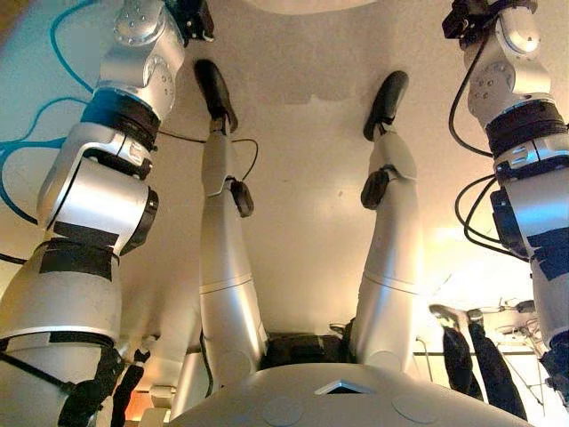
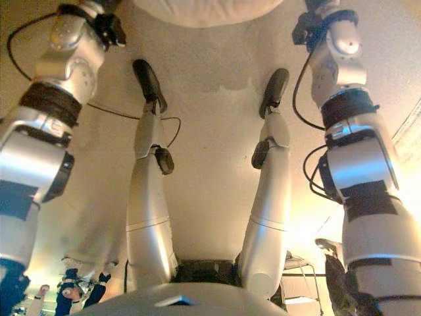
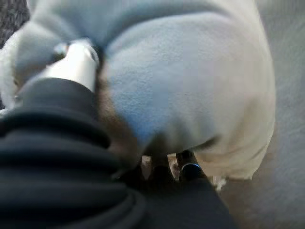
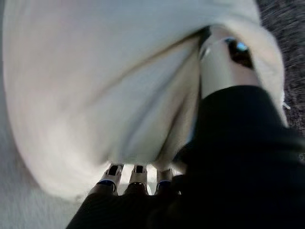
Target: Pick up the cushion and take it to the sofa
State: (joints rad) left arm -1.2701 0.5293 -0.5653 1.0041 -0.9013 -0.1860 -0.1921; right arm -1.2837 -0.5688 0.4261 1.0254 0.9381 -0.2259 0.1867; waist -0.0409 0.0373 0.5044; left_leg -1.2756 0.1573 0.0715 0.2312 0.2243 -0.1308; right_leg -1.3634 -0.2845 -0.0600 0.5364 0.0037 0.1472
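A cream fleece cushion (image 3: 190, 81) is held between my two hands in front of me. Only its lower edge shows at the top of the right eye view (image 2: 204, 10). My left hand (image 3: 71, 119) is closing on one end, with the thumb pressed into the fabric and fingertips (image 3: 190, 169) curled under it. My right hand (image 4: 224, 119) is closing on the other end of the cushion (image 4: 95, 95), with its thumb dug into a fold and fingertips (image 4: 136, 174) beneath. In the eye views both hands are cut off by the upper edge.
A pale floor (image 1: 302, 205) lies below. A dark grey woven surface shows beside the cushion in both wrist views (image 3: 9, 19) (image 4: 286, 28). A person's dark legs (image 1: 480, 356) and a metal frame (image 2: 296, 270) stand behind me.
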